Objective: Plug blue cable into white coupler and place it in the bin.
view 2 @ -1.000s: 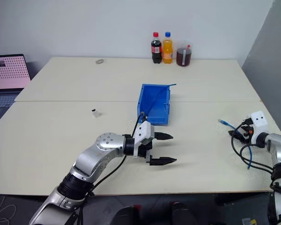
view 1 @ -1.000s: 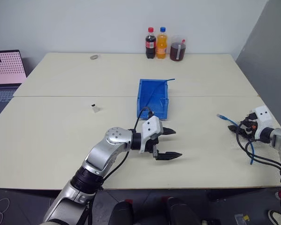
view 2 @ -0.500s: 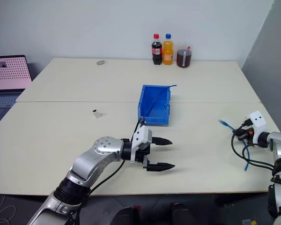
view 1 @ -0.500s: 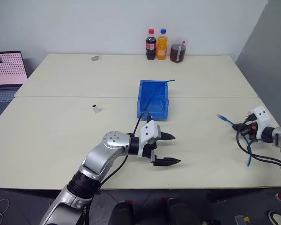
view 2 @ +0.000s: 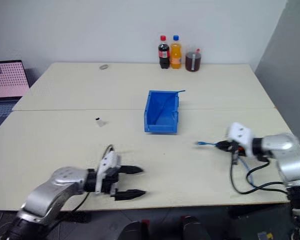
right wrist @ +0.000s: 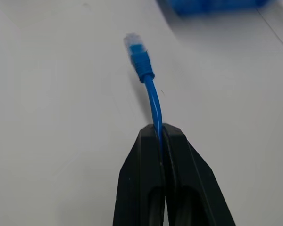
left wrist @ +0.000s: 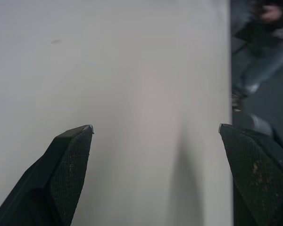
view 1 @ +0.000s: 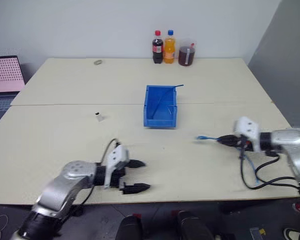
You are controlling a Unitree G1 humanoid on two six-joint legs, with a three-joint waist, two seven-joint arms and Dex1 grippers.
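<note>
Gripping the blue cable (right wrist: 152,96) just behind its clear plug, the right hand (view 1: 229,141) is clamped shut on it and carries the plug end out over the table (view 1: 55,130), right of the bin (view 1: 160,106); the rest of the cable trails back under the arm. The left hand (view 1: 136,176) hangs spread wide and empty near the table's near edge. The white coupler (view 1: 99,116) sits untouched on the table, left of the bin and well apart from both hands. So the cable is picked up, but plugging in and binning both remain. Compared with a second ago, the right hand has swung in from the far right edge toward the middle, and the left hand has pulled back left and nearer.
</note>
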